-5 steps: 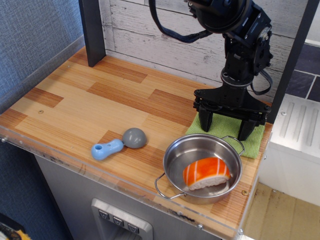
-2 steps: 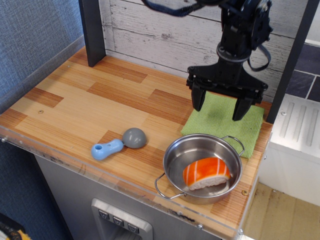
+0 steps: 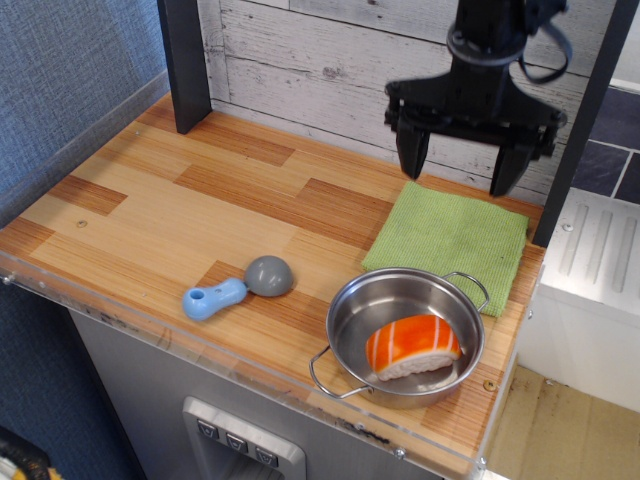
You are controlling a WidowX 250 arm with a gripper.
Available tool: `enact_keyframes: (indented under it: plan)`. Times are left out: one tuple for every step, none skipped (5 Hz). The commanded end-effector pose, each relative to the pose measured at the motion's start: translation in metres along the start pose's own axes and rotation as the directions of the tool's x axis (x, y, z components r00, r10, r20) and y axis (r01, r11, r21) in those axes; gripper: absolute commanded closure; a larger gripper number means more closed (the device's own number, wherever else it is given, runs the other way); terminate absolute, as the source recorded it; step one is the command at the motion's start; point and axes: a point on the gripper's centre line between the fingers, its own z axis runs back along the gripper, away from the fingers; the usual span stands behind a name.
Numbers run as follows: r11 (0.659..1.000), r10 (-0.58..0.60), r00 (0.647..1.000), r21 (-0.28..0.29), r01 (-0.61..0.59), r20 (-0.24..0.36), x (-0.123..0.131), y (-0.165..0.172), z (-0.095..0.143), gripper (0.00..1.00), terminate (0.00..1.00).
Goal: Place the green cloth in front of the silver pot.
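Note:
The green cloth (image 3: 450, 241) lies flat on the wooden table at the back right, just behind the silver pot (image 3: 402, 336), which partly overlaps its near edge. The pot holds an orange-and-white salmon sushi piece (image 3: 412, 347). My gripper (image 3: 460, 163) hangs open and empty above the cloth's far edge, its two black fingers (image 3: 411, 150) spread wide and clear of the cloth.
A blue-and-grey scoop-like toy (image 3: 236, 286) lies left of the pot. A dark post (image 3: 185, 62) stands at the back left. A plank wall (image 3: 320, 60) runs behind the table. The table's right edge (image 3: 520, 330) is close beside the pot and cloth.
My gripper has risen almost straight up off the cloth, fingers still spread. The cloth stays flat behind the pot, now fully uncovered.

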Motion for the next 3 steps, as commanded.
enact_keyframes:
  plan:
    - [0.999,-0.002,0.996,0.035,-0.001,0.086,-0.0092,-0.0021,0.0330,0.00,0.00]
    - [0.999,-0.002,0.996,0.035,-0.001,0.086,-0.0092,-0.0021,0.0330,0.00,0.00]
    - [0.999,-0.002,0.996,0.035,-0.001,0.086,-0.0092,-0.0021,0.0330,0.00,1.00]
